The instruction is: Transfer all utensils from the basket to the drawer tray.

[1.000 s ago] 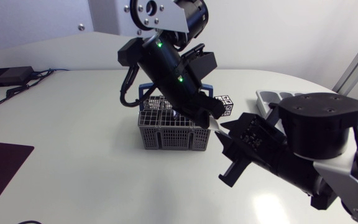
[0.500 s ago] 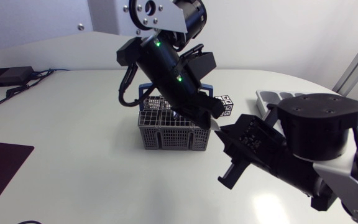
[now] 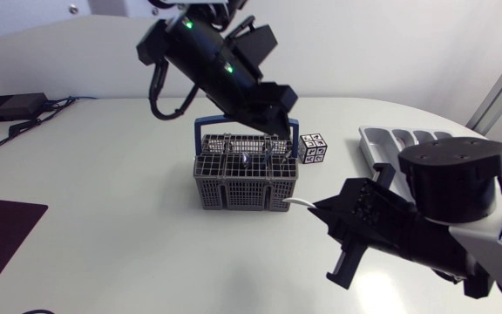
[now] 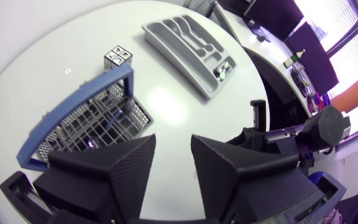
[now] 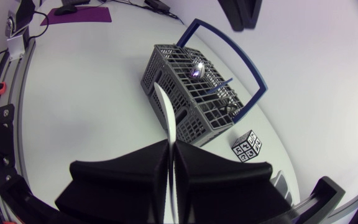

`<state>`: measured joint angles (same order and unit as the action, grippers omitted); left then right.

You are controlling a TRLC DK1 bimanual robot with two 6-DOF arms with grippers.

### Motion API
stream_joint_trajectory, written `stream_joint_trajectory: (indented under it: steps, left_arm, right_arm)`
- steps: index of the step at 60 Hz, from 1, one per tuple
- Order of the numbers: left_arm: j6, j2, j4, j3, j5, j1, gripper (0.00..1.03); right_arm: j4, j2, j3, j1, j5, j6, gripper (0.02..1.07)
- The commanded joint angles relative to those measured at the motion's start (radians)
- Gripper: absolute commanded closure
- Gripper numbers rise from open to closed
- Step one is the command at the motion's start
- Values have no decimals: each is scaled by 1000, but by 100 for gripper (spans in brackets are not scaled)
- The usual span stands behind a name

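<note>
1. A round white table [image 3: 103,244] seen from above. A grey wire basket [image 3: 247,183] with a blue carry handle stands near the middle. A grey drawer tray [image 3: 369,144] lies well apart from it, on the right arm's side.
2. The right gripper [image 5: 169,146] is pressed together on a thin white utensil [image 5: 165,109], pinching it flat between both fingers. The utensil juts forward toward the basket, clear of the wire wall. It looks freshly lifted out and ready to carry.
3. The left gripper [image 4: 173,142] hangs above the basket's far rim. Its fingers are spread with nothing between them, probably to keep out of the other arm's way.
4. A shiny metal utensil [image 5: 196,68] and a blue piece [image 5: 219,87] remain in the basket, so the task is only partly done.
5. A small black-and-white patterned cube [image 3: 313,148] sits just beside the basket, between it and the tray. The carrying arm will probably not need to pass over or around it.
6. The next step appears to be swinging the white utensil across to a tray slot.
</note>
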<state>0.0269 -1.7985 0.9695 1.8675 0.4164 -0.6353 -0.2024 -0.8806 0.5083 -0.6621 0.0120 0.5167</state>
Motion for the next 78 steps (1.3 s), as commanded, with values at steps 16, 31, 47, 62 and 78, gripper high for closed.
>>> stream_joint_trajectory:
  steps: [16,31,47,62,78]
  left_arm:
    - [7,22,-80,-65,-11,97,58]
    - [34,22,-172,-183,-64,144,58]
    - [42,27,-247,-286,-108,152,58]
    - [48,33,-296,-341,-148,152,58]
    - [48,47,-357,-409,-162,148,58]
  right_arm:
    - [-186,134,-31,386,276,220,98]
    - [-295,86,-31,777,508,505,98]
    - [-304,-167,39,1124,631,799,98]
    - [-341,-472,222,1348,651,1046,98]
    - [-381,-755,450,1469,603,1194,98]
